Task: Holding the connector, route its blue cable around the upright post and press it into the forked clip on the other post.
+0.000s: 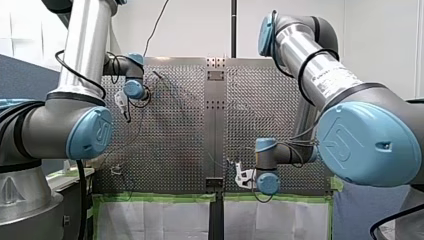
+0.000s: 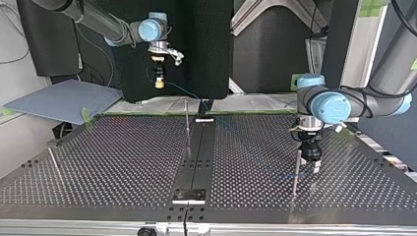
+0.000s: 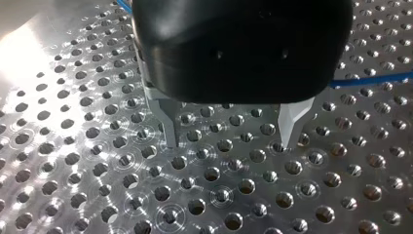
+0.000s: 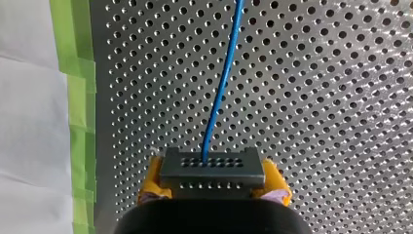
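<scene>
In the front view the perforated worktop point(image 1: 175, 140) fills the middle. My left claw point(image 1: 123, 105) is over its left part, toward the far side. My right claw point(image 1: 242, 175) is over the near edge, just right of the centre strip. Green tape point(image 1: 155, 198) runs along this near edge. The fingers are too small here to read.

In the top view my right claw hangs high above the far edge, a little to the view's left of the centre. The blue cable point(image 2: 182, 91) goes down from it toward the far edge of the worktop. A thin upright post point(image 2: 187, 125) stands beside the centre strip. My left claw, black, is low over the worktop at the view's right, just beside a second post point(image 2: 296, 172). A third post point(image 2: 53, 160) stands near the view's left edge. I cannot tell which post carries the forked clip.

In the left wrist view the metal fingers point(image 3: 168, 122) stand apart with nothing between them, their tips close to the holes of the worktop. The blue cable passes behind the black body of the claw.

In the right wrist view the yellow pads point(image 4: 275, 185) are clamped on the connector point(image 4: 212, 168), a dark grey block with rows of small holes. The blue cable leaves its face and runs away over the worktop. Green tape and a white sheet point(image 4: 29, 122) lie to one side.
</scene>
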Robot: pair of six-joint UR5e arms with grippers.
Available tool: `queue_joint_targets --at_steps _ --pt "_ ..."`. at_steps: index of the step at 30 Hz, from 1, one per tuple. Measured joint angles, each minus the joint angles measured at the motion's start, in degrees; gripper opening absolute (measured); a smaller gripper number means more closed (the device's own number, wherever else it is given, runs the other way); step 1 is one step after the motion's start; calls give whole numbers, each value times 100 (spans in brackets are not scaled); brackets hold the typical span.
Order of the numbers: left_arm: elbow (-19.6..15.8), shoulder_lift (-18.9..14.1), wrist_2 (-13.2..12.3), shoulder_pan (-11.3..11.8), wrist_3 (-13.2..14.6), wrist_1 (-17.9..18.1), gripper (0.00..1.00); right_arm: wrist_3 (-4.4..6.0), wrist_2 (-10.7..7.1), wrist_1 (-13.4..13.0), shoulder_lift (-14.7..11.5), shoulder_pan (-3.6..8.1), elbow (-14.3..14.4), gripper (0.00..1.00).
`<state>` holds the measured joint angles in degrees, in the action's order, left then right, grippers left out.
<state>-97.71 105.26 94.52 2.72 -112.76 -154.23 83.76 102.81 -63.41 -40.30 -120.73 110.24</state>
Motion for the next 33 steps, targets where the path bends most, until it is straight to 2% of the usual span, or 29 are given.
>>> queue_joint_targets --at_steps 6,12,18,21,33 --pt "0 0 13 -3 0 -32 100 -69 -253 -37 0 153 1 0" --pt "0 0 58 -9 -8 -70 100 -112 -566 -42 0 235 2 0" --pt "0 -1 89 -9 -260 -310 100 -127 -911 -34 0 245 3 0" --pt "0 -1 51 11 -439 -357 100 -137 -1023 -27 2 246 2 0" --pt "-151 5 -87 93 -1047 -201 100 -174 -1078 16 7 247 3 0"
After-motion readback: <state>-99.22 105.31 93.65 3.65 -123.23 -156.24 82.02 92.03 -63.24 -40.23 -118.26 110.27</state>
